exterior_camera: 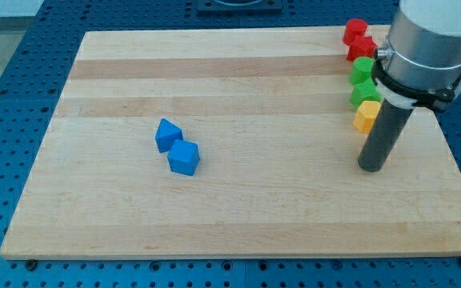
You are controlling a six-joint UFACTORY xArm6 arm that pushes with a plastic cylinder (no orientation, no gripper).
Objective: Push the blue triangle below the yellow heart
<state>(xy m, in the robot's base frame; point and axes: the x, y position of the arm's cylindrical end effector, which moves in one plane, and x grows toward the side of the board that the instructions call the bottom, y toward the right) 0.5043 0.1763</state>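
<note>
Two blue blocks lie touching at the board's left-centre. The upper-left one (167, 134) has a pointed top and may be the triangle. The lower-right one (185, 158) looks like a cube. A yellow block (366, 117), its shape unclear, sits near the right edge, partly hidden by my rod. My tip (370, 169) rests on the board just below the yellow block, far to the right of the blue blocks and touching none.
Above the yellow block, two green blocks (364, 70) (365, 94) and two red blocks (355, 31) (361, 50) form a column along the right side. The wooden board (238, 208) lies on a blue perforated table.
</note>
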